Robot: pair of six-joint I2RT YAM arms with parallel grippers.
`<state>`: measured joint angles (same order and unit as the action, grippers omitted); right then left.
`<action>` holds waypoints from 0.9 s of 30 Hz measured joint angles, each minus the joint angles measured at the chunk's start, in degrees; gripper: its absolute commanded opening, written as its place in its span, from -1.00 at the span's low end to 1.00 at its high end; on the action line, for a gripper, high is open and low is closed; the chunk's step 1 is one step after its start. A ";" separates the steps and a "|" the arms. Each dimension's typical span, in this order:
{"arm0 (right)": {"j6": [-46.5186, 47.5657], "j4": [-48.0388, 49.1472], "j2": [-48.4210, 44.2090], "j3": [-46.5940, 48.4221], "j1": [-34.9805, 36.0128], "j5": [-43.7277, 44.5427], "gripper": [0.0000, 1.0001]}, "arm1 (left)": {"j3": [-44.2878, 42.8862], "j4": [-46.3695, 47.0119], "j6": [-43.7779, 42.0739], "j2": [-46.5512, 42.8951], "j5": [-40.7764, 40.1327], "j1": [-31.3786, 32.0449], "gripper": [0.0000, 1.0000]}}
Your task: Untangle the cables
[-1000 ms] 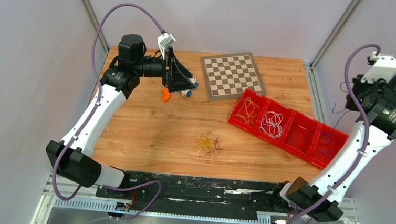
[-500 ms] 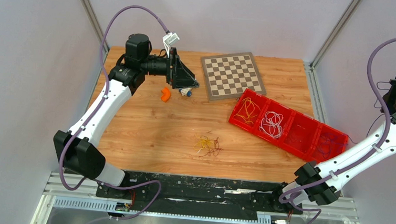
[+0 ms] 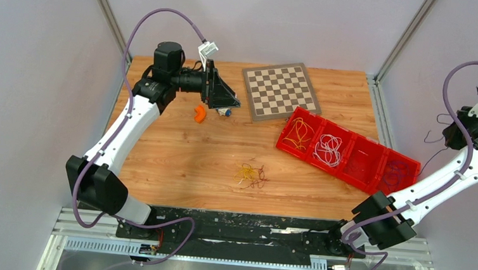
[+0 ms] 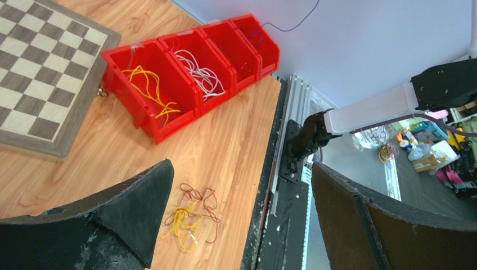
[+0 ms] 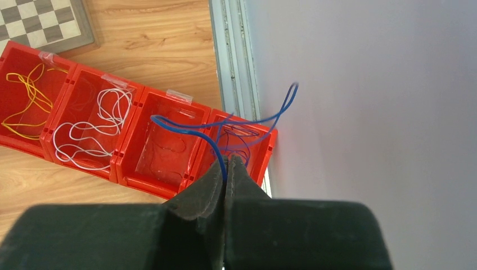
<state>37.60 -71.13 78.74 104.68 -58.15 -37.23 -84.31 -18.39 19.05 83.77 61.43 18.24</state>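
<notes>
The right claw pinches a blue wire up by the red bins, likely to sort it by colour. The left claw gapes idle, and the tangle lies mid-surface.

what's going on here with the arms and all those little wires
Two robot arms are sorting thin cables into a red bin tray. The right gripper is shut on a blue wire, holding it in the air near the tray's right end. The left gripper is open and empty, raised over the table's far left. Yellow wires and white wires lie in separate compartments; a small yellow-and-reddish tangle sits on the table.
</notes>
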 measured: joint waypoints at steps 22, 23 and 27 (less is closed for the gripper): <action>10.95 17.09 -7.58 -38.71 2.16 9.42 -1.00 | -4.59 -11.96 -6.69 3.85 0.17 0.00 1.00; 11.23 18.03 -7.54 -39.80 2.16 10.01 -1.00 | -4.59 -12.15 -6.82 3.87 0.17 0.00 1.00; 11.54 22.64 -5.53 -42.07 3.74 12.35 -1.00 | -4.57 -12.46 -7.26 3.89 0.15 0.00 1.00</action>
<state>49.15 -48.49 73.21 62.61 -54.41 -24.88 -88.88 -30.85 11.79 87.66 61.58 18.24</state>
